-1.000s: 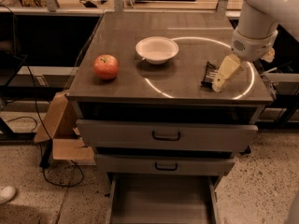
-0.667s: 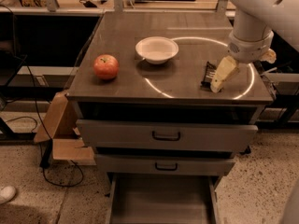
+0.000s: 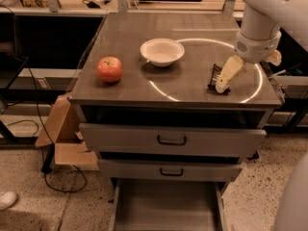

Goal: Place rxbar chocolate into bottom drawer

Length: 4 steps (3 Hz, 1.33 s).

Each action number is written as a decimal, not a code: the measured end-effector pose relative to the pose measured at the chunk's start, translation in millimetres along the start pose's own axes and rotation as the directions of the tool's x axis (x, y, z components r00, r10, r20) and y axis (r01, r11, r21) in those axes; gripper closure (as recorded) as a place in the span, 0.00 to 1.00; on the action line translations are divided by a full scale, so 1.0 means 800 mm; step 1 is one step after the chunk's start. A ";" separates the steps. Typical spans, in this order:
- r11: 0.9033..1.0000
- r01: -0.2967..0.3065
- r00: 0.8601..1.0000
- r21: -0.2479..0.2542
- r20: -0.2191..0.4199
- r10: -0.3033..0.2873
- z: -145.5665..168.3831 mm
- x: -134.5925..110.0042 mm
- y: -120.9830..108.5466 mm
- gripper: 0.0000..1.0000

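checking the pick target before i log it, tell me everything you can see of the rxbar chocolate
The rxbar chocolate is a small, flat, dark bar in a black wrapper with faint pale lines. It lies flat on the right side of the cabinet top, near the front edge and to the right of the white bowl. The gripper is down right at the bar and covers its right part, so contact cannot be judged. The bar is not in the open bottom drawer.

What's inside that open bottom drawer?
The bottom drawer shows only bare grey floor; its rear hides beneath the middle drawer. The gripper is up top, at the rxbar chocolate.
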<state>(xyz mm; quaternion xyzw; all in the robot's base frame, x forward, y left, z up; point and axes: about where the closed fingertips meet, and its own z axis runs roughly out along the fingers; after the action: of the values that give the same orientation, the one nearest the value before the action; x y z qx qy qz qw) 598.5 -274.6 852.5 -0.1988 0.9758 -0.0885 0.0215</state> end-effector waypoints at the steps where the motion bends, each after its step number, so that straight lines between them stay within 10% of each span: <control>1: 0.999 0.000 1.000 -0.051 0.026 0.002 -0.014 -0.025 -0.002 0.00; 4: 0.992 0.080 0.992 -0.094 0.105 -0.070 -0.033 -0.001 -0.029 0.00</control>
<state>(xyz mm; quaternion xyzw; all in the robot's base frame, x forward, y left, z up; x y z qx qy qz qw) 606.0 -291.4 882.5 -0.2406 0.9684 -0.0313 0.0579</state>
